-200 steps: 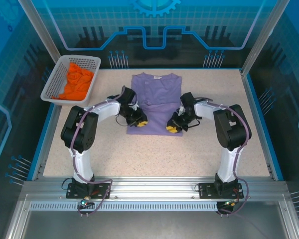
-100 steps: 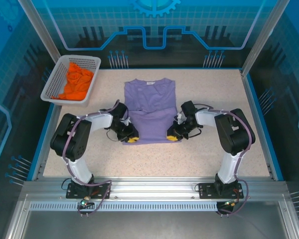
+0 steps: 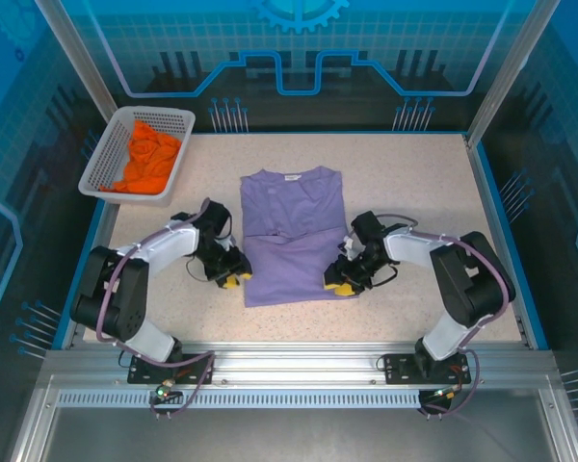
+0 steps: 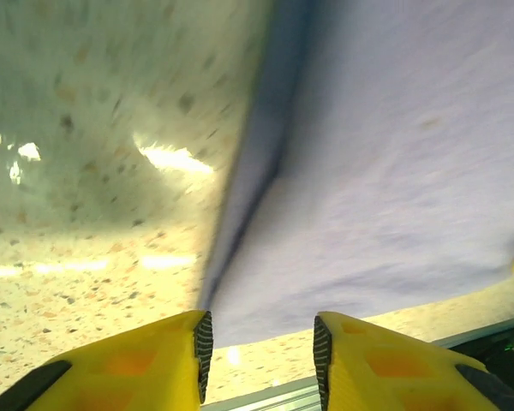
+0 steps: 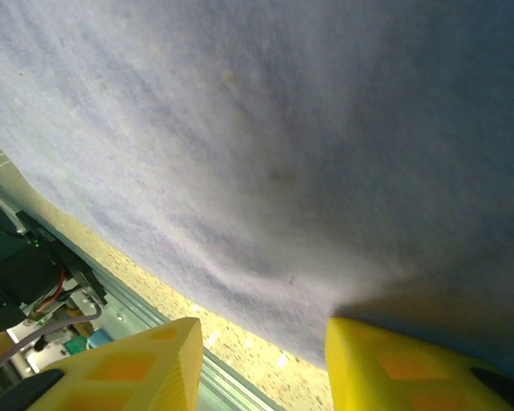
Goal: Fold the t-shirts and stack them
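Left end effector (image 3: 233, 280) moved off purple t-shirt (image 3: 294, 241), open, right end effector (image 3: 342, 286) open, orange t-shirt (image 3: 146, 159) in basket (image 3: 160, 111)

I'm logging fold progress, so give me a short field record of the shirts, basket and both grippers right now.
purple t-shirt: spread on table, collar away from arms
orange t-shirt: crumpled in white basket, far left
left gripper: open, beside purple shirt's left edge
right gripper: open, at its lower right corner

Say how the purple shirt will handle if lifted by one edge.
Probably floppy: the purple shirt lies flat with soft creases, so it would sag. Thin-edged, so likely light; its overlapped layers may slide apart.
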Controlling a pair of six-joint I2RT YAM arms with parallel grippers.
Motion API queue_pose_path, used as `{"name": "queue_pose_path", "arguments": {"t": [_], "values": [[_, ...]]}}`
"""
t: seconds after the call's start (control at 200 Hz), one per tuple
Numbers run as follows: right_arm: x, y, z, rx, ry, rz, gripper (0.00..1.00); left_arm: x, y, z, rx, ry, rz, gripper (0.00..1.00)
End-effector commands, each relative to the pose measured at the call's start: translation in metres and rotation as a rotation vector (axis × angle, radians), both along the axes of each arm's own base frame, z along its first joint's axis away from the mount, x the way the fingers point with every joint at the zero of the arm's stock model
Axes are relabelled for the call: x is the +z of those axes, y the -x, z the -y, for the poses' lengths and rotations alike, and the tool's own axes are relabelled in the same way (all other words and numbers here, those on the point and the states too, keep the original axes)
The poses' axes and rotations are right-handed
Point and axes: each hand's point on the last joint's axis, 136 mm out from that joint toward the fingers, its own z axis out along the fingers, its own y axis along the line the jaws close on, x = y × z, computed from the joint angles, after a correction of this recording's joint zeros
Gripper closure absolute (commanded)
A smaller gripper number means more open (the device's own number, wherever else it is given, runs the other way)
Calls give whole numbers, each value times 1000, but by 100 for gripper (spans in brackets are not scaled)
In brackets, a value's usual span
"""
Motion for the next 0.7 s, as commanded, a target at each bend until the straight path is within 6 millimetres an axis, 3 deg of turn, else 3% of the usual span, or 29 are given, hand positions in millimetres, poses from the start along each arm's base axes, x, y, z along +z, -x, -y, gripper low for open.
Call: {"name": "queue_pose_path", "arguments": {"t": [0.0,0.12,0.2,0.42,0.52,0.695], "values": [[25,-23,4,-44,18,97,57,31,-29,8,14,42,90,62],[35,-50,8,-132,2,177,61,52,-58,40,9,211,163,70],[42,-74,7,-179,-9,208,66,57,-66,65,-40,297,174,75],[23,-115,-3,-195,38,169,79,39,-78,126,-175,412,119,70],[11,-130,1,-204,94,132,81,30,-91,132,-171,398,129,67],[-11,-147,12,-252,119,59,84,7,-109,122,-160,278,151,62]]}}
